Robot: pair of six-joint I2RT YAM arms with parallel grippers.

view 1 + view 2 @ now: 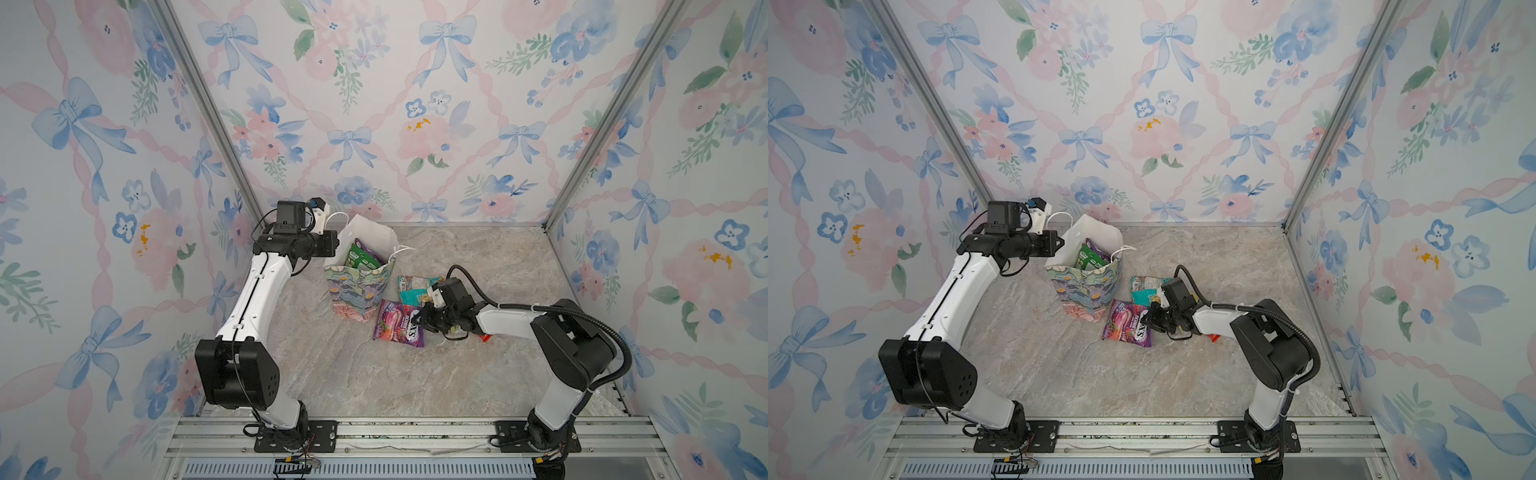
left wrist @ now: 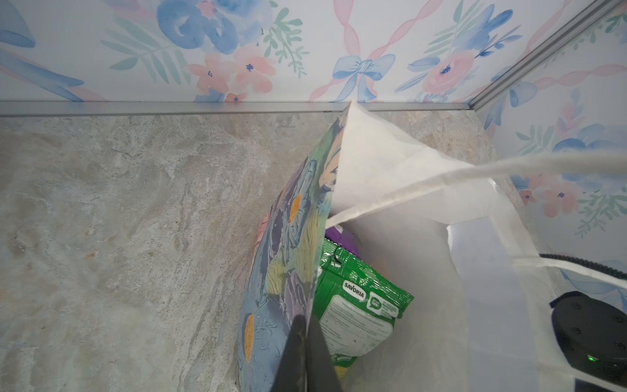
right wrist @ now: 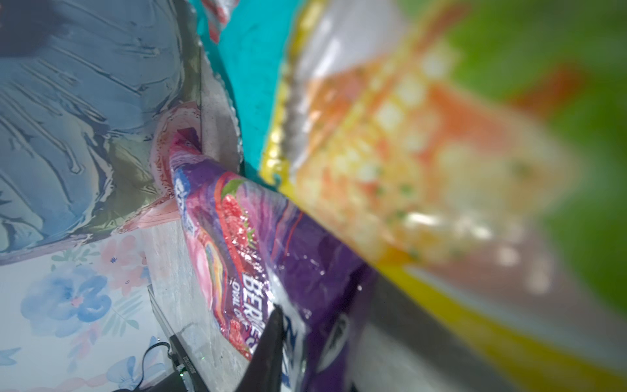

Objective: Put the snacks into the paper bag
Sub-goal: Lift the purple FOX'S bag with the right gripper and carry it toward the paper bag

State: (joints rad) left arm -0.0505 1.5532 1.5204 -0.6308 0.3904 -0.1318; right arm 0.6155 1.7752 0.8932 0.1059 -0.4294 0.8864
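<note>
Two snacks are already inside the small upright paper bag (image 1: pixel 357 293), which has painted blue, green and pink flowers outside and is white inside. They are a glossy green packet (image 1: pixel 358 259) and, behind it, a darker purple pack (image 1: pixel 367 251) of which only a part shows. The bag stands on the grey marbled table (image 1: pixel 374 374), toward the back wall. The left gripper (image 1: pixel 335 246) is closed on the bag's left wall at the rim. In the left wrist view its dark fingers (image 2: pixel 291 359) pinch the paper, one outside on the flowers and one inside beside the green packet.

The flat purple berry candy packet (image 1: pixel 395 325) lies on the table just beside the bag, one corner touching or almost touching the bag's foot. The right gripper (image 1: pixel 424 319) is low at the far edge of this packet. In the right wrist view one dark finger (image 3: pixel 268 346) lies over the purple foil, but I cannot tell if the jaws are closed on it. A teal packet (image 1: pixel 412 291) lies just behind this gripper, and a blurred yellow-edged green packet (image 3: pixel 373 163) is close under the wrist.
</note>
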